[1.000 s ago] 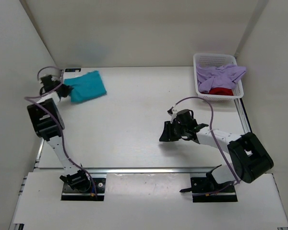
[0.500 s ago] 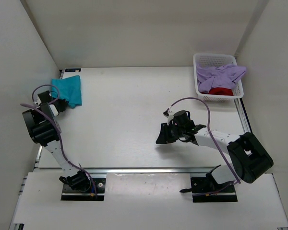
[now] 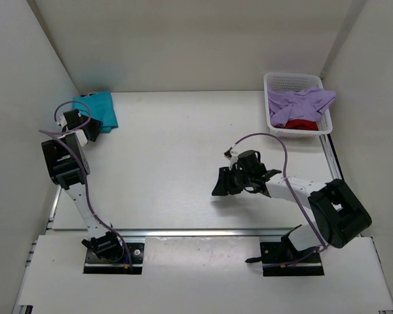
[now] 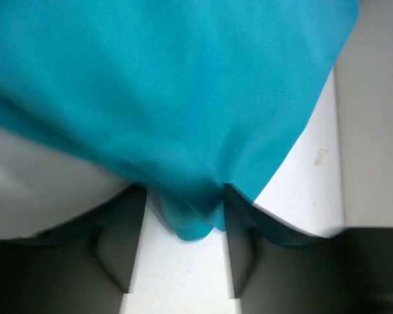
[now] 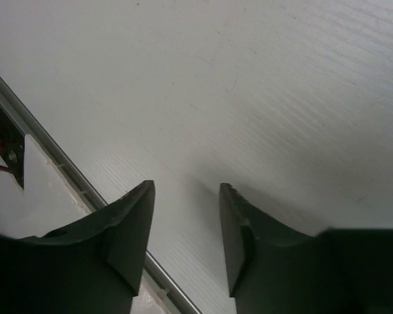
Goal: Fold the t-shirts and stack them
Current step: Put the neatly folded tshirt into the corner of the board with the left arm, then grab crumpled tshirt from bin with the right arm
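Note:
The teal t-shirt [image 3: 99, 108] lies folded in the far left corner of the table. My left gripper [image 3: 76, 122] is at its near edge. In the left wrist view the teal cloth [image 4: 183, 118] fills the top of the frame, and a bunched fold hangs between my fingers [image 4: 134, 222], which stand apart. My right gripper [image 3: 224, 184] is open and empty over bare table [image 5: 262, 98] right of centre. The lavender t-shirt [image 3: 302, 101] is draped over the red t-shirt [image 3: 302, 124] in the basket.
The white lattice basket [image 3: 272, 104] stands at the far right by the right wall. White walls close in the table on the left, back and right. A metal rail [image 3: 203, 231] runs along the near edge.
The teal t-shirt has been drawn left and then back into the far left corner with my left gripper. My right gripper has crept slightly left.

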Robot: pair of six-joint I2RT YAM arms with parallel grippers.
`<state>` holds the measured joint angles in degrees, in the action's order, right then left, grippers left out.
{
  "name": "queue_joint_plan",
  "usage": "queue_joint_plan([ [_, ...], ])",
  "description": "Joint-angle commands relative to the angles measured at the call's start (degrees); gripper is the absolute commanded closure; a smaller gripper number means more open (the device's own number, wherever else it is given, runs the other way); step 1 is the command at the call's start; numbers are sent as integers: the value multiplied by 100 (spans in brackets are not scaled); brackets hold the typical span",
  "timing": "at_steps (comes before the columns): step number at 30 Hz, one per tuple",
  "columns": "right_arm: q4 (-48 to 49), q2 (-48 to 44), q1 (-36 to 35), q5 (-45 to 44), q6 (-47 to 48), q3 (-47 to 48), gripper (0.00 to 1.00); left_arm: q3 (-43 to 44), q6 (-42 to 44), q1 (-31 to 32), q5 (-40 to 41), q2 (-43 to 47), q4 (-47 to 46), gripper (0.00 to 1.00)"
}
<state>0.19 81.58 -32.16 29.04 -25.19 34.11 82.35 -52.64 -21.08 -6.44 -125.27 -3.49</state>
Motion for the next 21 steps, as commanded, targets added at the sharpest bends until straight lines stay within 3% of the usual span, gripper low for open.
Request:
queue_joint_plan([
  [1, 210, -99, -96, -143, -56, 61, 56, -586, 78, 25, 99, 862, -108, 35],
  [5, 122, -361, -334, -275, -100, 131, 50, -1140, 271, 183, 309, 1531, -100, 13],
  [7, 0, -432, -439, -415, -205, 236, 50, -1352, 377, 288, 345, 1943, 5, 10],
  [9, -10, -538, -589, -679, -258, 385, 56, -1571, 474, 385, 389, 2295, 23, 9],
  [10, -10, -538, -589, -845, -311, 430, 66, -1755, 474, 516, 406, 2523, -11, 11],
  [12, -359, -468, -564, -1179, -267, 858, 88, -2045, 553, 954, 353, 3068, -134, 22],
  [13, -492, -363, -537, -1251, -154, 1183, 93, -2212, 684, 1113, 502, 3201, -161, 42],
  [14, -746, -267, -528, -1547, -92, 1334, 98, -2284, 911, 1550, 555, 3463, -179, 48],
  [16, -1090, -187, -414, -2172, 127, 1974, 100, -2215, 1315, 2429, 1159, 3685, 162, 64],
  [18, -1528, -73, -99, -2778, 198, 2448, 100, -2266, 1581, 3509, 1460, 3878, 138, 69],
  [21, -1653, 121, 848, -2895, 313, 2926, 99, -2670, 1643, 4434, 1418, 4072, -168, 71],
])
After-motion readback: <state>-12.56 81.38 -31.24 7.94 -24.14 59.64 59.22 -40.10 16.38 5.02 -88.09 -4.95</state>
